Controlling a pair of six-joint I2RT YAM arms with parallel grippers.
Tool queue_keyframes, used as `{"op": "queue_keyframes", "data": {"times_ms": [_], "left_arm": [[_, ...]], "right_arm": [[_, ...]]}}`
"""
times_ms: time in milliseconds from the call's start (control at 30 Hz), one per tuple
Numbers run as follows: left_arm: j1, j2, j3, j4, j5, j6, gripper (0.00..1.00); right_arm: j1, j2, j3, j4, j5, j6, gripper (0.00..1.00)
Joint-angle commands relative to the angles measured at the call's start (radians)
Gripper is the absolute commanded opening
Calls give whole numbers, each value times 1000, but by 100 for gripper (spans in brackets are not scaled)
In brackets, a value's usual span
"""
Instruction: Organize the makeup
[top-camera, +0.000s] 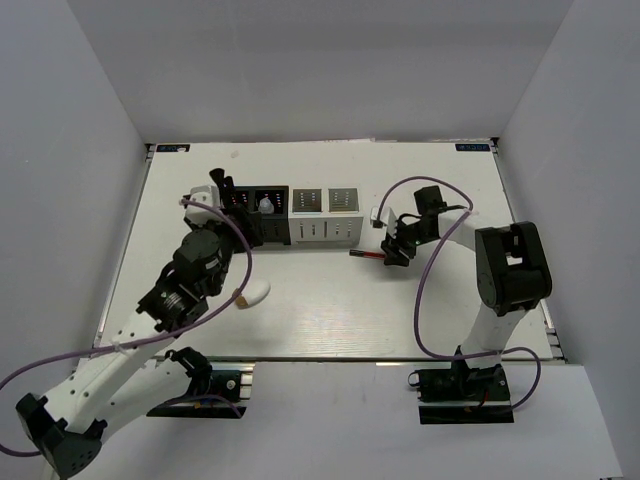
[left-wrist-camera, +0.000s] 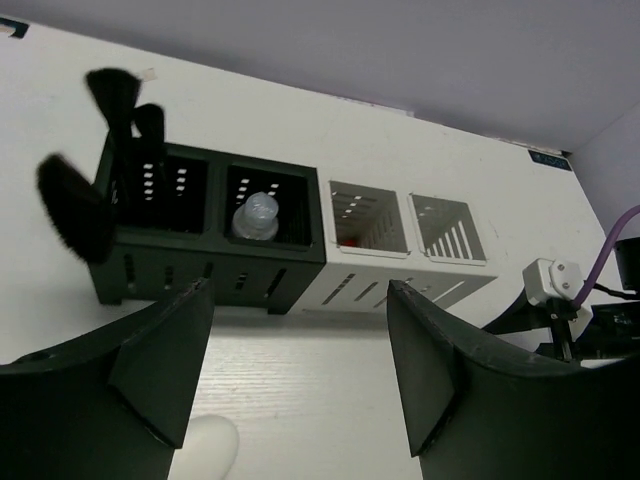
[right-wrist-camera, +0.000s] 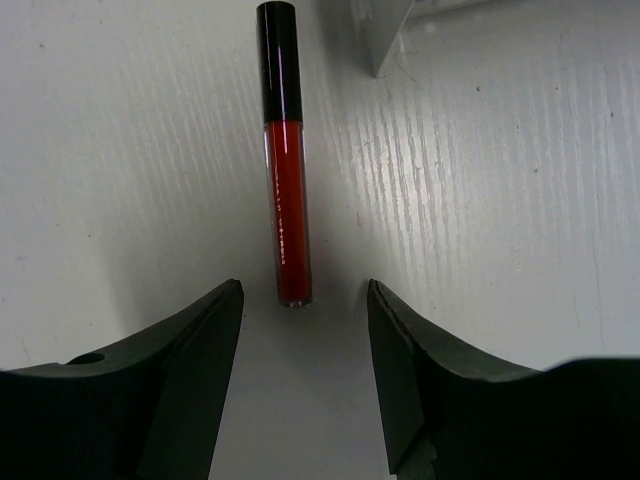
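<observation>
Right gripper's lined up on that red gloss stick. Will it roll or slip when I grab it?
It will probably roll if nudged: the gloss stick looks round and lies flat on the smooth table. Its glossy tube may slip as the open right gripper closes. It looks rigid and is likely light.

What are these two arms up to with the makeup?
Two robot arms are sorting makeup into a row of slotted boxes. The right tool is open at one end of a red-and-black stick lying on the table, not gripping it. The left tool is open and empty facing the black box, which holds brushes and a clear bottle. A white sponge lies loose on the table.
</observation>
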Motion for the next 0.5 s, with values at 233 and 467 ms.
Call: {"op": "queue_keyframes", "data": {"times_ms": [233, 467], "left_arm": [[-2, -162, -40, -243, -123, -141, 80], [-2, -194, -54, -312, -151, -181, 80]], "right_arm": [[46, 60, 66, -1, 61, -15, 49], [50, 53, 51, -69, 67, -89, 21]]}}
